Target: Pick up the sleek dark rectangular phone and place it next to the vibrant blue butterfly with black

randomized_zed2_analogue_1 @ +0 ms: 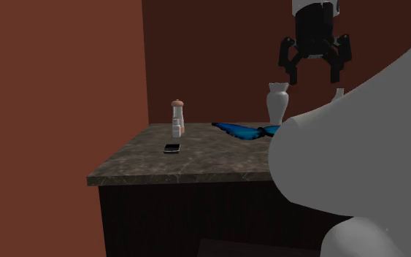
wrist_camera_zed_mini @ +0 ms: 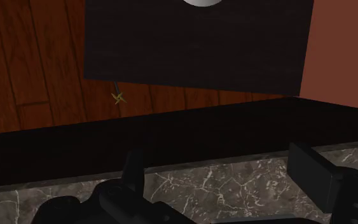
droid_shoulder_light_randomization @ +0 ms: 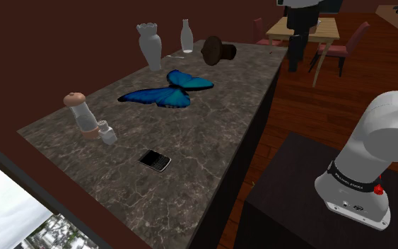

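The dark rectangular phone [droid_shoulder_light_randomization: 154,160] lies flat on the marble counter [droid_shoulder_light_randomization: 204,141], toward its near end; in the second exterior view the phone [randomized_zed2_analogue_1: 171,148] is a small dark slab near the counter's left side. Farther along the top rests the blue butterfly [droid_shoulder_light_randomization: 167,90] with black edges, its wings spread flat; the butterfly [randomized_zed2_analogue_1: 244,131] lies apart from the phone. My gripper [randomized_zed2_analogue_1: 314,76] hangs high above the counter, open and holding nothing. In the wrist view the gripper [wrist_camera_zed_mini: 219,162] looks down on the counter's edge, with its fingers wide apart.
A grinder [droid_shoulder_light_randomization: 82,113] and a small shaker [droid_shoulder_light_randomization: 107,133] stand near the phone. Two pale vases [droid_shoulder_light_randomization: 150,44] [droid_shoulder_light_randomization: 186,35] and a dark brown object [droid_shoulder_light_randomization: 217,51] occupy the far end. The stand [droid_shoulder_light_randomization: 296,191] sits beside the counter; a dining table with chairs [droid_shoulder_light_randomization: 305,30] lies beyond.
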Controlling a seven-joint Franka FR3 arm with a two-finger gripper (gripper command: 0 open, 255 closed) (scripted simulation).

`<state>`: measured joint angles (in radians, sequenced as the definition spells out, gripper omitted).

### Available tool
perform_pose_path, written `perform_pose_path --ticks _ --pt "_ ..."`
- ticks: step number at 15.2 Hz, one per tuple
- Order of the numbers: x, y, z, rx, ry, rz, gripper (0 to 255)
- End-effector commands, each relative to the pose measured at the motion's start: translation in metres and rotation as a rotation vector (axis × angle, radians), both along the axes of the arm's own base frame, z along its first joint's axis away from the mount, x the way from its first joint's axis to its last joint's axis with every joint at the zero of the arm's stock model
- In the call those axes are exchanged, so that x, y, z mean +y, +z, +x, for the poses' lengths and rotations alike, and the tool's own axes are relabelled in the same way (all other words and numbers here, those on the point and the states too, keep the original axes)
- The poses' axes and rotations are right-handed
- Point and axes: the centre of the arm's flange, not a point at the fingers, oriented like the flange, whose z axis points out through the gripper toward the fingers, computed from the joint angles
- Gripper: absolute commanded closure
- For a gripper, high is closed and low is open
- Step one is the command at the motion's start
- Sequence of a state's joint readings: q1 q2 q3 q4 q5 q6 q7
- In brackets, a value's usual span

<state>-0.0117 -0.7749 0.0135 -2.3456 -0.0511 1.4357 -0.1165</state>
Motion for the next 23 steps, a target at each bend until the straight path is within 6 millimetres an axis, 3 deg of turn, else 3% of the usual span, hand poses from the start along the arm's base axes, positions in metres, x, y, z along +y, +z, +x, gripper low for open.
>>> perform_pose_path --ticks 1,23 --pt "0.000 0.000 0.000 0.000 0.000 0.000 0" --pt "0.207 -0.121 0.143 -0.046 0.126 0.067 0"
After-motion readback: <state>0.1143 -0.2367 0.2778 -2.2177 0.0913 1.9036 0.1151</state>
